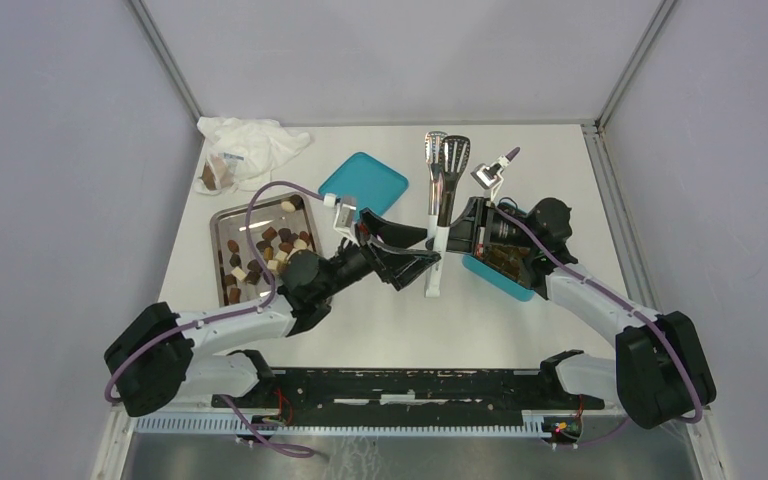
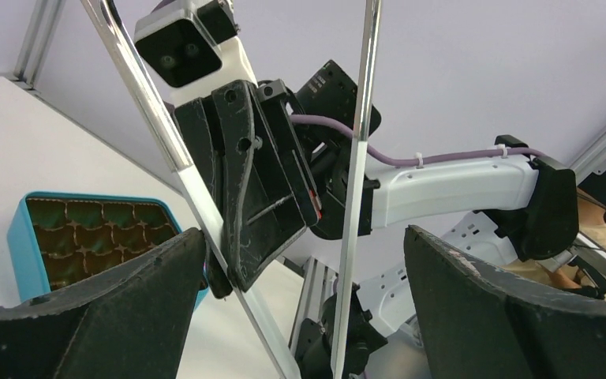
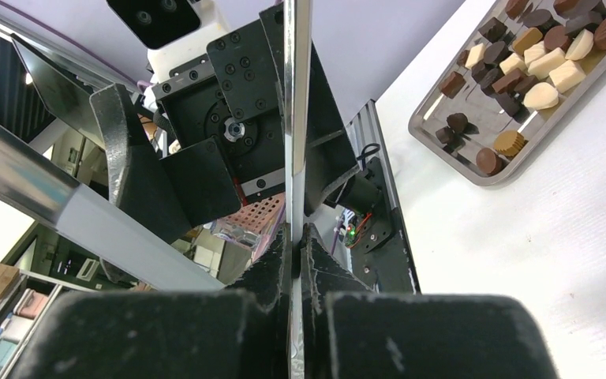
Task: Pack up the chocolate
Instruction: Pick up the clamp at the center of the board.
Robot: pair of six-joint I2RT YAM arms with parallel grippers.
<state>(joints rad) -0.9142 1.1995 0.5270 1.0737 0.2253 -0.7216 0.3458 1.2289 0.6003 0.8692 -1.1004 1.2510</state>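
Two sets of fingers, one tool: left fingers (image 2: pixel 126 316) and right fingers (image 3: pixel 264 276) both at the tongs (image 1: pixel 441 205), close together over the middle of the worktop (image 1: pixel 380 330).
Step, as judged: passing the tongs from right to left; no packing begun.
Risk, drop: tongs falling if the right lets go before the left has closed. Cause: nothing else bearing them.
Risk, swing: tongs pivoting in the grip. Cause: a pinch on one thin, smooth white handle strip only.
Risk, bad catch: left closing across both arms and squeezing the tongs shut, or catching one arm askew. Cause: both arms lying in the same gap, at different angles.
Risk, knock: wrists bumping. Cause: very little room between them.
Right fingers: clamped tight on one arm of the tongs; nothing else held.
Left fingers: spread wide, holding nothing; both tong arms running through the gap; no contact to be seen from the left wrist view.
Chocolate (image 1: pixel 268 250): every visible piece loose in the steel tray (image 1: pixel 245 220), left side of the worktop, well apart from both sets of fingers.
Teal box (image 2: pixel 20 253): beneath the right arm; the cells in view empty.
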